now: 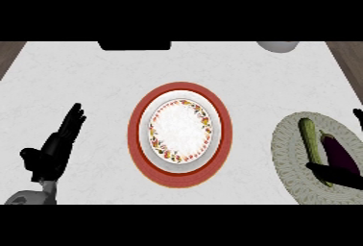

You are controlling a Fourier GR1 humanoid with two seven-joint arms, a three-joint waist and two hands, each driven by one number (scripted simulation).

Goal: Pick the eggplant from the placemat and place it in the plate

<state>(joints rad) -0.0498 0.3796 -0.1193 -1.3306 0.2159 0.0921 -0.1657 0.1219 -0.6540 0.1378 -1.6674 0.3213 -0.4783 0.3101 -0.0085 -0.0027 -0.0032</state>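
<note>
A dark purple eggplant (339,151) lies lengthwise on a round grey-green placemat (289,161) at the right edge of the counter. In the middle of the counter sits a white plate (180,130) with a flowered ring and a wide red rim. My right hand (337,174) reaches in from the right edge. Its thumb lies across the near end of the eggplant, and its fingertips (358,116) show beyond the far end, so the hand is spread open around the eggplant. My left hand (59,142) rests open at the left, fingers straight and pointing away.
A green cucumber (309,138) lies on the placemat just left of the eggplant, almost touching it. At the back edge are a black object (135,45) and a pale bowl-like thing (278,46). Brown wood shows at both far corners.
</note>
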